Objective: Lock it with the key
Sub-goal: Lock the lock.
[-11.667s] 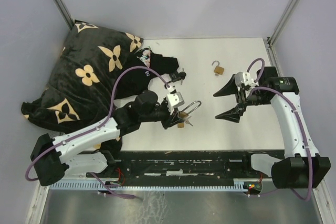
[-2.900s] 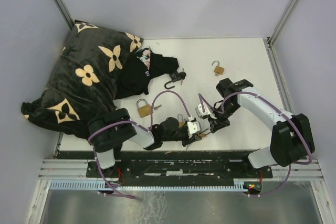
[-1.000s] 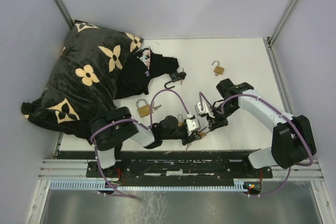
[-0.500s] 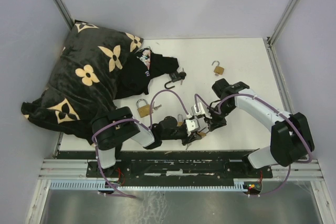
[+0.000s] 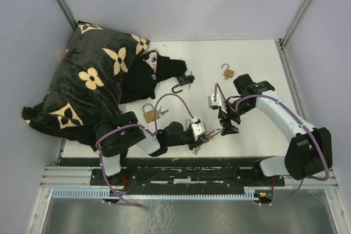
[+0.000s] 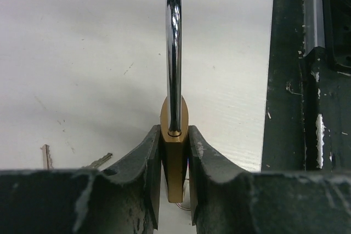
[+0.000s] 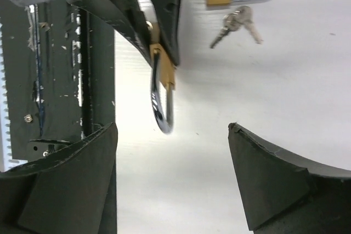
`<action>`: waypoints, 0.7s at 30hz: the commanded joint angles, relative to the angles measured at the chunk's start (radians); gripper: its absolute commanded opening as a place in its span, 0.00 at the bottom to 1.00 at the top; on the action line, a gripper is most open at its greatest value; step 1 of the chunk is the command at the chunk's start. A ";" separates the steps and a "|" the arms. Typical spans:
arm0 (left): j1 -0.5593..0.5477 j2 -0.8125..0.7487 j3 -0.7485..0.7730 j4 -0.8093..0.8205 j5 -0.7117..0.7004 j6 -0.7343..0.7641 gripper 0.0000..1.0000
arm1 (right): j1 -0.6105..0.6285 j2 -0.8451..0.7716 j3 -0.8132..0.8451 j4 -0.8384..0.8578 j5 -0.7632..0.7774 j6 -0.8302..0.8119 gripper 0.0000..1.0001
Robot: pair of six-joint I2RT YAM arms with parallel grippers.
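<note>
Two hands meet: left hand [image 6: 174,160] clamps the brass padlock [image 6: 174,110], its faces hidden; keys [image 6: 98,161] lie alongside on the tabletop [image 6: 82,53]. Right hand [image 7: 173,152] gapes empty, facing the shackle.

The white table [image 5: 252,53] carried quite a scatter. A big black cushion [image 5: 82,80] with tan flowers filled its far left corner, and a dark cloth [image 5: 156,72] spilled from the cushion's edge. Just beside the cloth lay a black padlock [image 5: 189,78]; well to the right sat a small brass padlock [image 5: 227,72] — shackle open. Nearer the front lay a larger brass padlock [image 5: 149,115] with a bunch of keys [image 5: 162,112] just beside it — and loose keys [image 6: 46,154] lay elsewhere on the bare top.
</note>
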 commanded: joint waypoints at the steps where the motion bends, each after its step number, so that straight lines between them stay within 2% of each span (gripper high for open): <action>1: 0.011 -0.056 -0.024 0.006 -0.026 -0.005 0.03 | -0.062 -0.061 0.071 0.004 -0.008 0.052 0.90; 5: 0.011 -0.153 -0.048 0.010 -0.009 -0.067 0.03 | -0.123 -0.104 0.156 -0.090 -0.127 0.024 0.92; 9: 0.012 -0.284 -0.070 0.024 0.011 -0.206 0.03 | -0.126 -0.189 0.177 -0.095 -0.271 0.087 0.93; 12: 0.016 -0.383 -0.103 0.071 -0.008 -0.323 0.03 | -0.126 -0.240 0.177 -0.025 -0.364 0.221 0.93; 17: 0.040 -0.513 -0.180 0.237 -0.105 -0.533 0.03 | -0.126 -0.291 0.127 0.187 -0.509 0.507 0.93; 21: 0.049 -0.595 -0.207 0.338 -0.184 -0.646 0.03 | -0.126 -0.331 0.082 0.351 -0.570 0.695 0.92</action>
